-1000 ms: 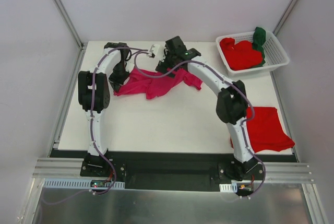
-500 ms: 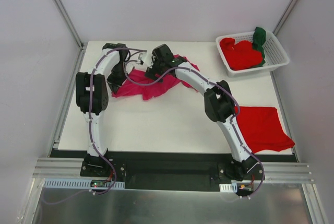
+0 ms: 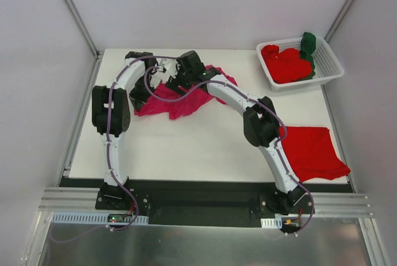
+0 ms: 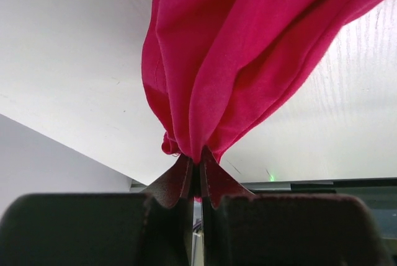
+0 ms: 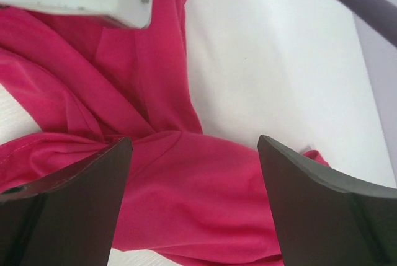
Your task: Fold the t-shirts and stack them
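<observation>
Crumpled on the far left-centre of the table (image 3: 186,148): the magenta-pink t-shirt (image 3: 186,100), bunched into long soft ridges rather than spread flat, with one lobe trailing off toward the far right behind the right arm. Plain in colour, thin and limp, creased all over. Gathered at its left end into a tight bundle and pinched there by the left gripper (image 4: 197,168), fingers pressed together with only cloth between them. Seen from the left wrist, fanning away from that pinch in deep pleats over the white surface; hard to tell whether raised off the table at the pinch or lying on it. Just to the right of that grip, poised over the middle of the same shirt: the right gripper (image 5: 193,147), fingers spread wide on either side of a thick twisted fold, holding nothing, with no clear contact on the cloth. Well apart, at the near right edge of the table: a folded red t-shirt (image 3: 316,151), laid flat in a rough square. At the far right corner, in the white slotted basket (image 3: 330,61): a heap of red t-shirts (image 3: 285,64), with a dark green t-shirt (image 3: 308,46) draped over the back rim.
</observation>
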Available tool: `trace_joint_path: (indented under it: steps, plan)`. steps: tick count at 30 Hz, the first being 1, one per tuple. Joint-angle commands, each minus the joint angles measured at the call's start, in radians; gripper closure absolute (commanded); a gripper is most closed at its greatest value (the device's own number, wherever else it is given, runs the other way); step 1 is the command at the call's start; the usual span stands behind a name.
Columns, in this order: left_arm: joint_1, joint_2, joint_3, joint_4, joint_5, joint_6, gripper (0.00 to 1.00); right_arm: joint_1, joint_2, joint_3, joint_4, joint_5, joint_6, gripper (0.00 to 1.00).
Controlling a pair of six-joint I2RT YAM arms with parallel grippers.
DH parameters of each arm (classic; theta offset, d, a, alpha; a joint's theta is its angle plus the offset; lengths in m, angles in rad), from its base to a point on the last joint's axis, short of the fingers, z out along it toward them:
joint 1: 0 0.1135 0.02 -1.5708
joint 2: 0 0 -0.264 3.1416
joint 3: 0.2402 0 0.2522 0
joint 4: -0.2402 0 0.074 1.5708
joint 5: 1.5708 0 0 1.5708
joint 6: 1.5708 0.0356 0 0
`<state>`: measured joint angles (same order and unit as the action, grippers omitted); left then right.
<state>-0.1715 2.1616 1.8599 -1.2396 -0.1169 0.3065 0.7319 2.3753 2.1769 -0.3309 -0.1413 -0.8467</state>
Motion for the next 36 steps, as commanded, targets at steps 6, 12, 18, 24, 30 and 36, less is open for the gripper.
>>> trace_joint_path:
  steps: [6, 12, 18, 24, 30, 36]
  plan:
    - [-0.008, -0.034, -0.007, -0.04, -0.058, 0.013, 1.0, 0.008, -0.053, -0.08, -0.043, -0.098, 0.081, 0.18]
    - [0.004, -0.036, 0.015, -0.04, -0.072, 0.016, 1.0, 0.009, -0.033, -0.08, -0.083, -0.119, 0.084, 0.2]
    - [0.006, -0.036, 0.021, -0.04, -0.069, 0.016, 1.0, 0.009, -0.021, -0.091, -0.115, -0.144, 0.057, 0.32]
    - [0.006, -0.04, 0.012, -0.04, -0.066, 0.014, 1.0, 0.014, -0.011, -0.1, -0.161, -0.153, 0.029, 0.35]
    - [0.006, -0.037, 0.018, -0.04, -0.064, 0.017, 1.0, 0.018, -0.011, -0.12, -0.195, -0.146, -0.009, 0.39]
    - [0.004, -0.034, 0.019, -0.04, -0.061, 0.019, 1.0, 0.015, -0.027, -0.118, -0.206, -0.097, -0.012, 0.9]
